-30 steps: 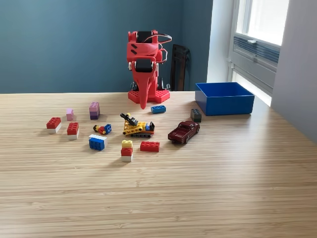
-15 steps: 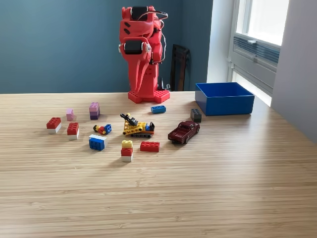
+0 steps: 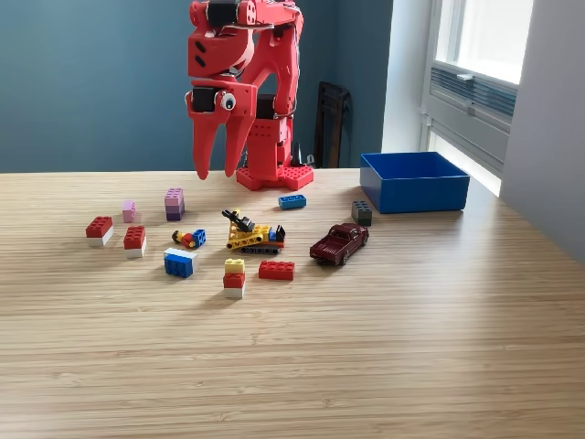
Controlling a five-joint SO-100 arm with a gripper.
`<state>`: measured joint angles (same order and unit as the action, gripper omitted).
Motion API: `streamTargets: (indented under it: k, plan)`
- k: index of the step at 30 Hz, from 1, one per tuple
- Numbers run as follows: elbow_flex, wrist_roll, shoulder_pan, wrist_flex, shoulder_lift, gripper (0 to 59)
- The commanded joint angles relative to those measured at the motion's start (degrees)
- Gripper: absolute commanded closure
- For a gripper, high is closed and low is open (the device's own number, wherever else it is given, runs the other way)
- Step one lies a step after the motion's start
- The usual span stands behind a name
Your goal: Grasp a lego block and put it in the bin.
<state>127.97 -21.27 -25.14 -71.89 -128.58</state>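
Exterior view. The red arm [image 3: 260,82] stands at the far edge of the wooden table [image 3: 366,347] with its gripper [image 3: 215,169] raised well above the surface, jaws parted by a clear gap and holding nothing. The step in hand is judged to be the approach to a block. To do it well, the gripper should descend vertically over 1 isolated block, jaws straddling its short sides, closing only once the tips reach the block's lower half; crowded pieces near the yellow toy vehicle [image 3: 251,233] are poorer targets.

Nearest below the gripper lies the purple block [image 3: 174,203], slightly toward the view's left and nearer the camera. The small blue block [image 3: 292,201] lies to the view's right of the gripper, just in front of the arm's base. Farther forward sit the flat red block [image 3: 276,270] and the yellow-red-white stack [image 3: 234,278]. The bin [image 3: 413,181] rests on the table at the view's right, well apart from the gripper, beyond the dark grey block [image 3: 362,212] and the dark red toy car [image 3: 339,243]. It appears empty.
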Motion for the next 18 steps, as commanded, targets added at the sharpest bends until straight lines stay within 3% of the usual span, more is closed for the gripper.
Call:
streamTargets:
  k: [1, 11, 18]
  plan:
    - [-3.8, -1.0, -1.8, -1.1, 1.2, 29.6]
    - [-2.7, -7.7, -9.4, -2.4, 1.6, 29.4]
    - [-1.1, -8.8, -16.1, -2.4, 1.7, 27.5]
